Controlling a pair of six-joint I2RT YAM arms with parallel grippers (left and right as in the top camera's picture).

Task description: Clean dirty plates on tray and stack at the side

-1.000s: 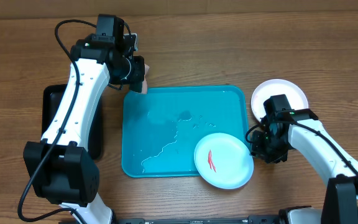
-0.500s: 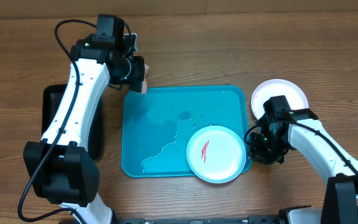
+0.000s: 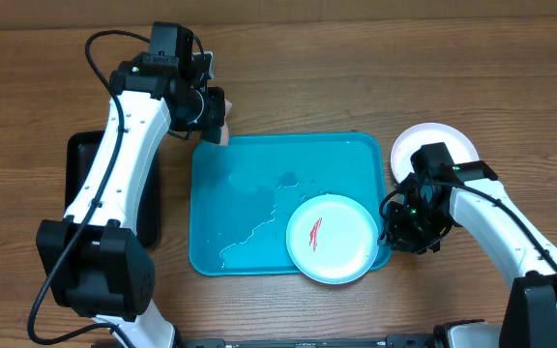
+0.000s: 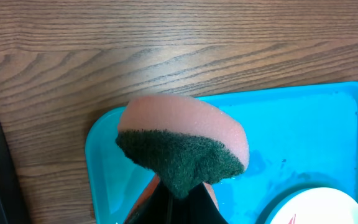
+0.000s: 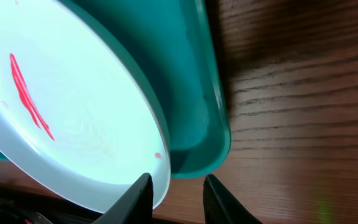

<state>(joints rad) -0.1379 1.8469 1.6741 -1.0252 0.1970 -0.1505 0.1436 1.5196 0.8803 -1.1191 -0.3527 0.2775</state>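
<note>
The sponge [image 4: 182, 146] covers most of the left end effector [image 4: 174, 210], whose fingers run off the bottom edge of the left wrist view. The smeared plate [image 4: 319, 208] is only a sliver in the corner there. From overhead, the black tray [image 3: 77, 159] lies largely under the left arm, and the right arm covers part of the side plate [image 3: 448, 143]. The right end effector [image 5: 178, 186] is cropped at the bottom edge of its own view, and its left finger seems to touch the plate's rim.

A robotics lab bench, I'd say: two white robot arms [image 3: 124, 164] at a plain wood-grain table [image 3: 404, 68] with a turquoise tray [image 3: 259, 164].
</note>
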